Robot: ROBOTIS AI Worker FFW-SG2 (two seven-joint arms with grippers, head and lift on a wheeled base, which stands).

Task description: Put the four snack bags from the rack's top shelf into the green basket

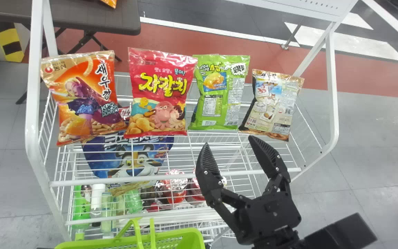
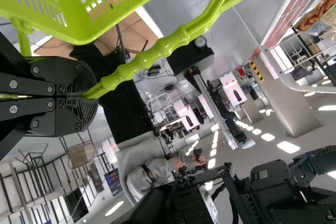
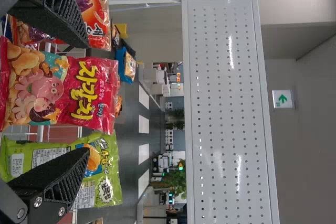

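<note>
Four shiny snack bags [image 1: 159, 97], orange, red, green, tan (one has a pink octopus!) | on the top shelf [image 1: 98, 181] | our right gripper [image 1: 228, 140]: wide open | our left gripper [image 2: 86, 96]: squeezing the basket handle [image 2: 152, 56]

The left gripper [image 2: 89, 97] has its two black fingers [image 2: 81, 80] squeezed tight on the bumpy green handle [image 2: 157, 51] of the green basket [image 2: 128, 10]. The basket has lots of little holes in its sides, and it is near the gripper. Farther off there is a big post [image 2: 289, 103] with a yellow and black stripy patch [image 2: 256, 71] on it. Bright lights [image 2: 287, 147] shine on the ceiling. There is a chair [image 2: 81, 156] too, and some black robot parts [image 2: 270, 182].
</note>
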